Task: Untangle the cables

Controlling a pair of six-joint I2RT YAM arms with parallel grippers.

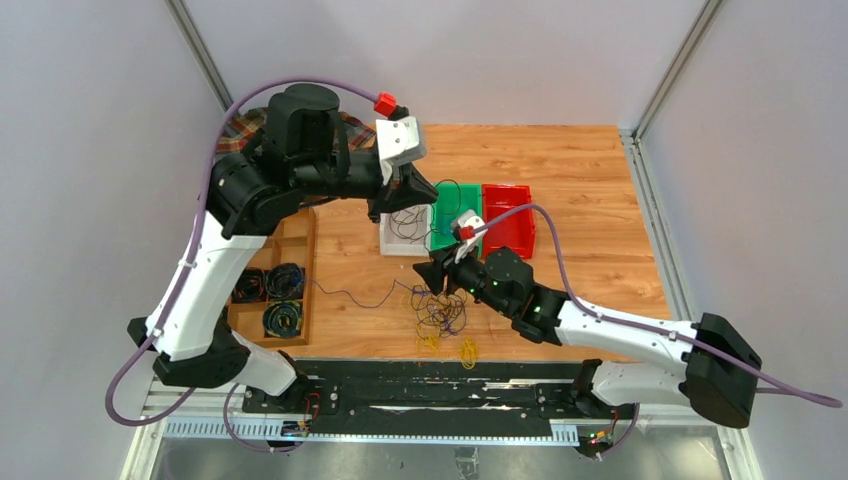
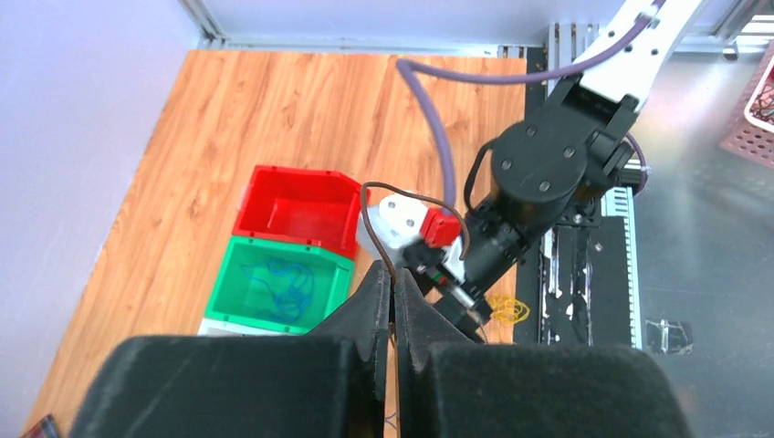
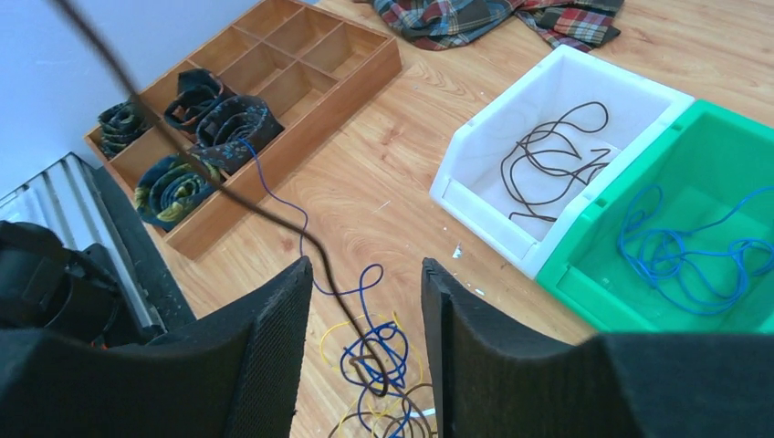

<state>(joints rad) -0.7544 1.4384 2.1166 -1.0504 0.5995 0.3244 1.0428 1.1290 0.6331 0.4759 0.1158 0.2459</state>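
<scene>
Tangled cables [image 1: 440, 312], blue, yellow and dark brown, lay heaped near centre, one brown strand [image 2: 402, 189] lifted off the heap. Brown cables [image 3: 548, 164] lay loose in white bin [image 3: 475, 196], blue cables [image 3: 675, 255] in green bin [image 3: 584, 292].

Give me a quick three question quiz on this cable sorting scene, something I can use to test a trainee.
1. True or false: the left gripper is shut on a dark brown cable.
2. Which bin holds the blue cables? A. white bin B. green bin C. red bin
3. Fill in: the right gripper, above the tangle, has its jaws ____.
Key: 1 true; 2 B; 3 open.
</scene>
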